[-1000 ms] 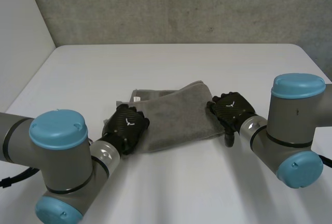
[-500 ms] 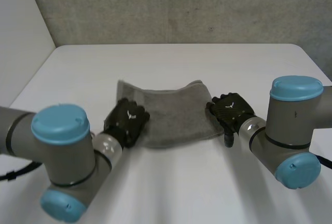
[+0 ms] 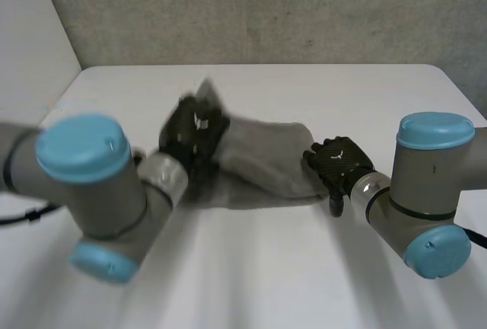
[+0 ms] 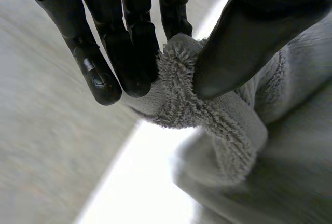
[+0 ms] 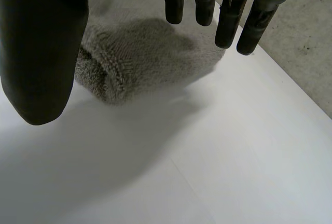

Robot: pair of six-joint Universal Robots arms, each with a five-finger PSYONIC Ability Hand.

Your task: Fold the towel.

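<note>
The white table [image 3: 304,268] carries a grey towel [image 3: 266,161], bunched near its middle. The left hand [image 4: 129,42] pinches the towel's left end between thumb and fingers and holds it raised off the table. The right hand [image 5: 36,53] hovers at the towel's right end, fingers straight and spread from the thumb, gripping nothing

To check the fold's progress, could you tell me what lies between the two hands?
In the head view, the grey towel spans from the left hand, which pinches it, to the right hand.
</note>
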